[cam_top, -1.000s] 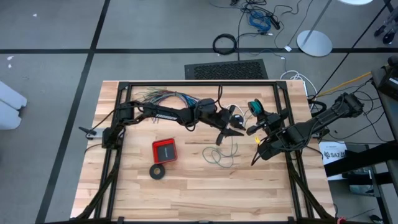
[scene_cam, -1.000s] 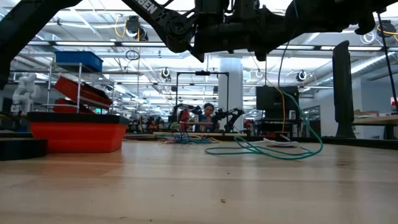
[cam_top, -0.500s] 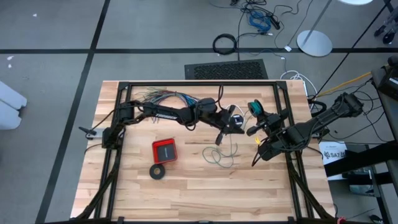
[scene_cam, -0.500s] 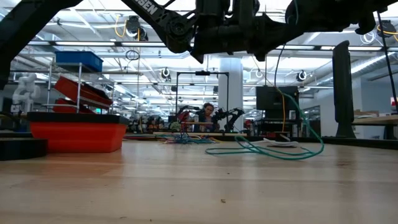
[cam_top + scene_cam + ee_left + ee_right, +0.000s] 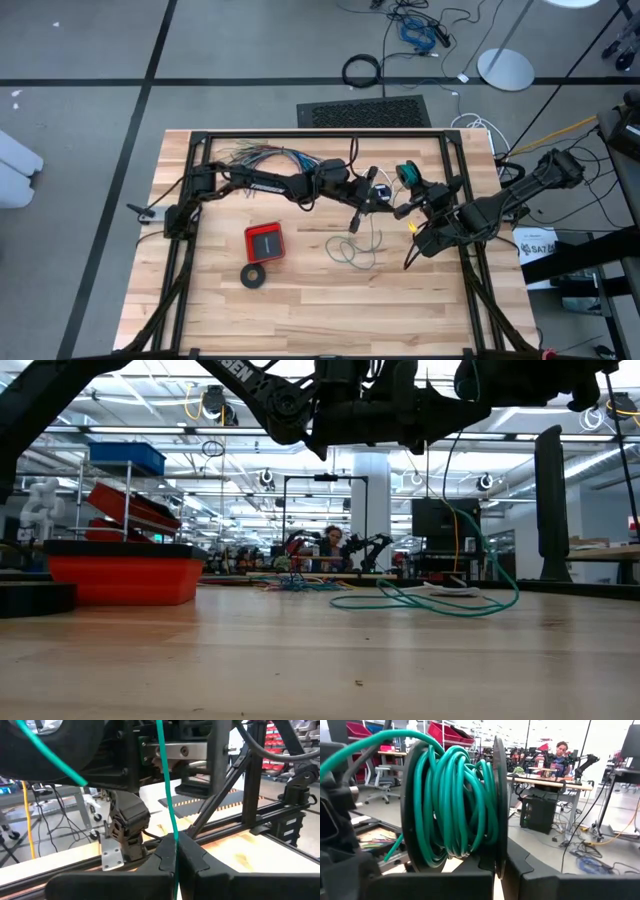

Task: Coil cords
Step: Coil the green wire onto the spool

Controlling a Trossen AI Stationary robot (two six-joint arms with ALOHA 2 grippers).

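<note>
We are looking first at the teal-green wire (image 5: pixel 356 246): part of it is lying as a loose tangle on the wooden table (image 5: pixel 310 300), toward the middle and a little to the right, and from there a strand is rising to the two grippers above. In the low view the same wire (image 5: pixel 440 600) is sprawling in flat loops on the tabletop with one strand climbing up toward the arms.

The rest of the wire is wound on a dark spool (image 5: pixel 455 805), many teal turns packed between two flanges. The right gripper (image 5: pixel 502 865) is holding this spool, its fingers closed on one flange edge. From above, the spool (image 5: pixel 405 173) is sitting just past the table's centre, near the far rail.

The left gripper (image 5: pixel 176 851) is pinching the wire: its two dark fingers are pressed together with the thin teal strand (image 5: pixel 167 795) running straight up between them. In the high view this gripper (image 5: pixel 372 197) is hovering just beside the spool, above the tangle.

Farther out, a red box (image 5: pixel 265 241) and a black tape-like ring (image 5: pixel 254 275) are lying left of the tangle, and a fanned bundle of coloured wires (image 5: pixel 265 156) is resting near the far edge.

A person (image 5: pixel 560 755) is sitting at a bench in the room beyond.
</note>
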